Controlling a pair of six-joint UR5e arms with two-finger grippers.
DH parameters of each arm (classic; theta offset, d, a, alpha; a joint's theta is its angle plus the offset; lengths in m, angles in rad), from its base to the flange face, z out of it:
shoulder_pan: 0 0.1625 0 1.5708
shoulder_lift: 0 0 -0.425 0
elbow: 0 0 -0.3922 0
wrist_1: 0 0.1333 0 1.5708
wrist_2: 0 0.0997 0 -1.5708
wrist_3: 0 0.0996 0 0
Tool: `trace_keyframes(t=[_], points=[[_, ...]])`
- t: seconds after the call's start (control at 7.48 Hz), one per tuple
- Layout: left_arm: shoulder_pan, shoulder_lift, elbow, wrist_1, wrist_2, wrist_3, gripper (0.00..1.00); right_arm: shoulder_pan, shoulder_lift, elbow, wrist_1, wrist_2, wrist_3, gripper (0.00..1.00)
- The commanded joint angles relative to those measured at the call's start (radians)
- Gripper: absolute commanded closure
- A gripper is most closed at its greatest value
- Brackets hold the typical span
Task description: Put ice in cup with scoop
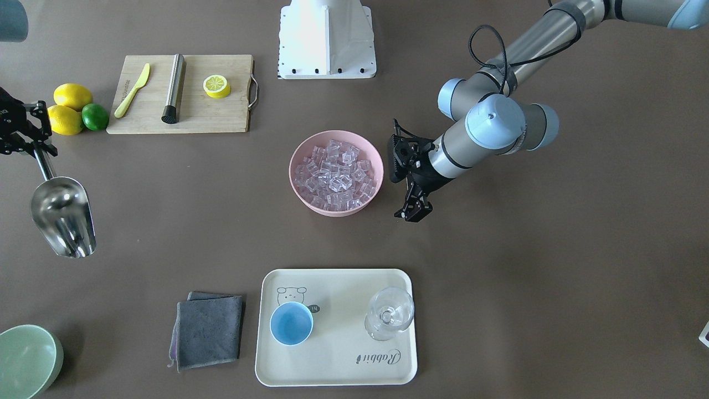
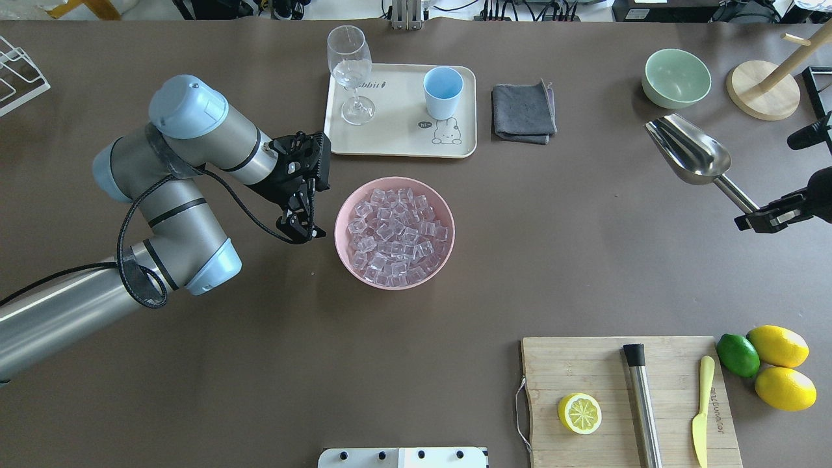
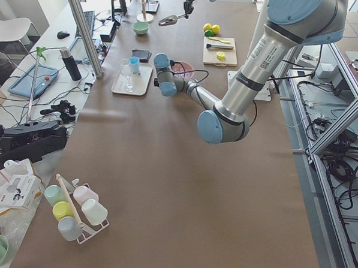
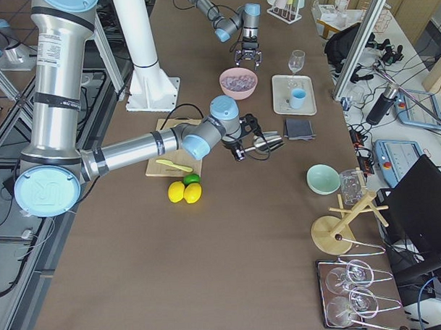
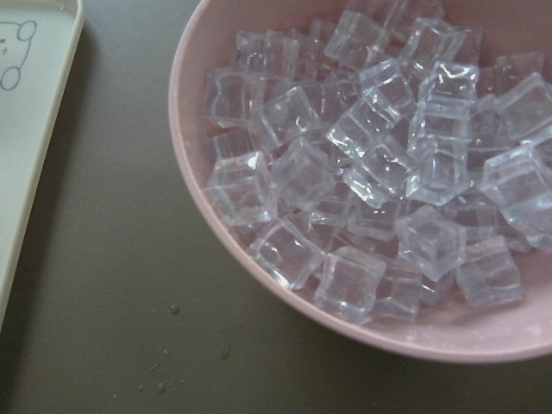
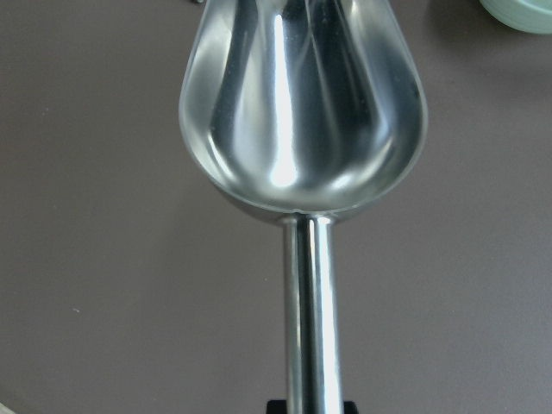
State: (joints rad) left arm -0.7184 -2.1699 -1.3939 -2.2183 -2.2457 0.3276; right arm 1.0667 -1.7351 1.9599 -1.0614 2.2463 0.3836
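We see the right gripper (image 2: 756, 218) closed on the end of the thin handle of the scoop (image 2: 690, 152), which it holds above the counter (image 2: 585, 260) at the right side of the overhead view, near the pale green bowl (image 2: 676, 78). The trough is bare inside (the right wrist view shows only bright metal) and points toward the far side. The ice (image 2: 396, 231) lies heaped in the pink bowl (image 2: 338, 227) at the middle of the counter. Just left of that bowl hangs the left gripper (image 2: 303, 231), its fingers spread apart and holding nothing, tips pointing down beside the rim. The cup (image 2: 443, 91) stands upright on the far cream tray (image 2: 396, 142), to the right of a clear stemmed glass (image 2: 351, 71). We see no ice in the cup, and it is well apart from the scoop.
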Motion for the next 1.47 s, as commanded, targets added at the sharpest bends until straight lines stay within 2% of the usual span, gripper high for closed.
trace_keyframes(t=[0.0,0.13,0.4,0.53,0.67,0.8,1.07,1.2,1.34], points=[[0.011,0.004,0.006,-0.023,0.0,-0.03,0.01,-0.019,0.129,0.108,-0.281,-0.007,-0.087,1.0],[0.022,0.005,0.006,-0.035,0.0,-0.05,0.01,-0.052,0.185,0.141,-0.383,-0.01,-0.145,1.0],[0.025,0.005,0.006,-0.056,0.0,-0.065,0.01,-0.082,0.373,0.206,-0.672,-0.022,-0.198,1.0],[0.03,0.005,0.006,-0.057,-0.002,-0.067,0.01,-0.1,0.438,0.205,-0.707,-0.027,-0.197,1.0],[0.034,0.005,0.006,-0.058,-0.002,-0.067,0.01,-0.144,0.463,0.2,-0.718,-0.1,-0.2,1.0],[0.034,0.005,0.006,-0.058,-0.002,-0.067,0.01,-0.174,0.509,0.165,-0.735,-0.117,-0.203,1.0],[0.04,0.005,0.004,-0.058,-0.006,-0.068,0.01,-0.229,0.517,0.172,-0.808,-0.119,-0.338,1.0],[0.04,0.005,0.006,-0.058,-0.006,-0.068,0.01,-0.267,0.554,0.183,-0.9,-0.167,-0.426,1.0],[0.043,0.004,0.004,-0.058,-0.006,-0.068,0.01,-0.307,0.65,0.192,-1.081,-0.25,-0.524,1.0]])
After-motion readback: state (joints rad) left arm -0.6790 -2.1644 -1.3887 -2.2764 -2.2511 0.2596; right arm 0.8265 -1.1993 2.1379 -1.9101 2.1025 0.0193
